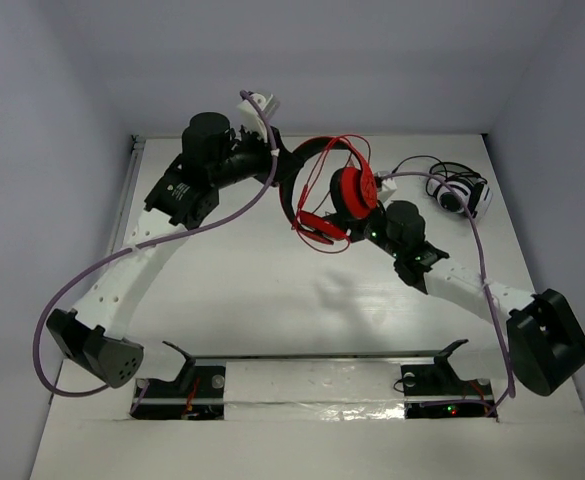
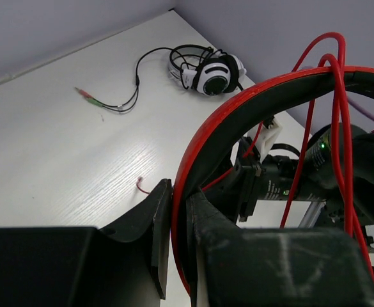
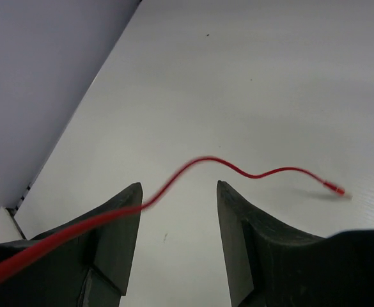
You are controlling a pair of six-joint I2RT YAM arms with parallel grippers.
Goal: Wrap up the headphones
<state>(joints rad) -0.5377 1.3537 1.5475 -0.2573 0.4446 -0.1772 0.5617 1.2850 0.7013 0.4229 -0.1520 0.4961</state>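
The left arm [image 1: 137,265] and right arm [image 1: 472,285] have white links, black cylindrical joint housings [image 1: 207,135] and angular black elbow covers [image 1: 107,350]. A purple cable [image 1: 44,330] runs along each arm. The fingers [image 3: 119,230] are black and wedge-shaped.

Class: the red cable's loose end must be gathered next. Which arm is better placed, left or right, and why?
Right, probably. The right gripper has open jaws, and the cable passes right by them. The left gripper is shut on the headphones, so it is occupied.
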